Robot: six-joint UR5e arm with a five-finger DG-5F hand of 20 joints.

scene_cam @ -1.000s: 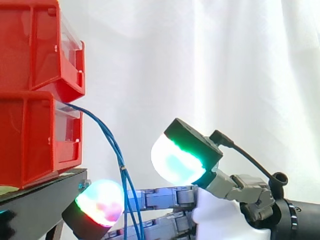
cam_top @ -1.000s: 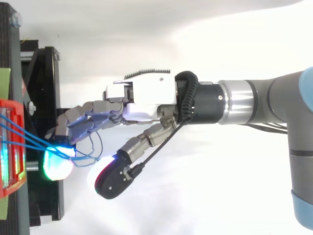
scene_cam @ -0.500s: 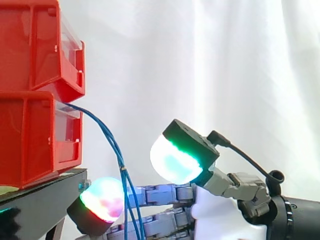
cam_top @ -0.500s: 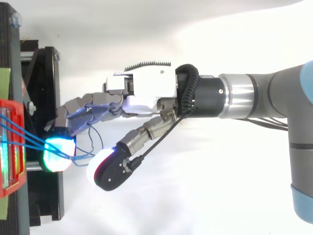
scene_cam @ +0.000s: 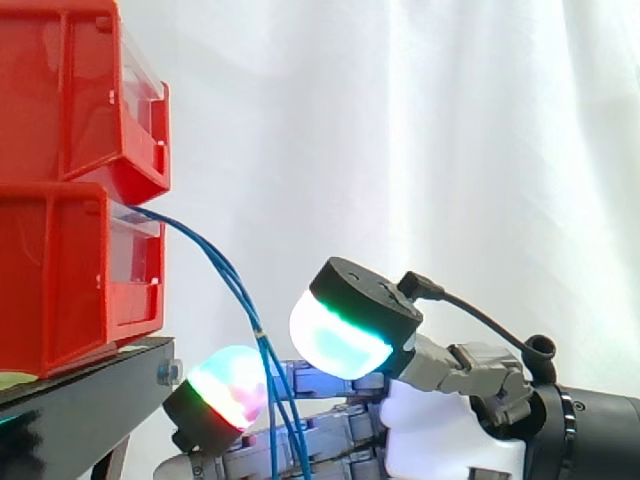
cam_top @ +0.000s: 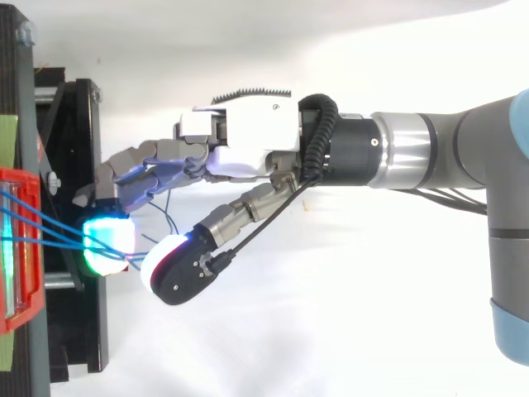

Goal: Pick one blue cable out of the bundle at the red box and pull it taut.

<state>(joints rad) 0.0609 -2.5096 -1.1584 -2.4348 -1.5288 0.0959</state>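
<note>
A bundle of thin blue cables point(scene_cam: 215, 265) leaves the lower red bin point(scene_cam: 70, 270) and droops down to the right. In the top view the cables point(cam_top: 50, 236) run from the bin's edge point(cam_top: 21, 240) to the hand point(cam_top: 240, 153). The hand reaches in from the right, low beside the stand. Its fingers are curled, and one glowing fingertip pad point(scene_cam: 230, 390) hooks the cables from the bin side. The thumb's white-green pad point(scene_cam: 335, 340) closes on them from the other side. In the top view the two pads point(cam_top: 107, 244) stand almost together with the cables between them.
Two red bins are stacked on a black stand point(scene_cam: 80, 395) at the left, with the upper bin point(scene_cam: 80, 90) jutting out above the cables. A white curtain hangs behind. The arm point(cam_top: 463, 165) fills the right side of the top view.
The thumb pad has swung closer to the fingertip pad. The fingertip has shifted right and slightly up, dragging the cable bundle right with it.
</note>
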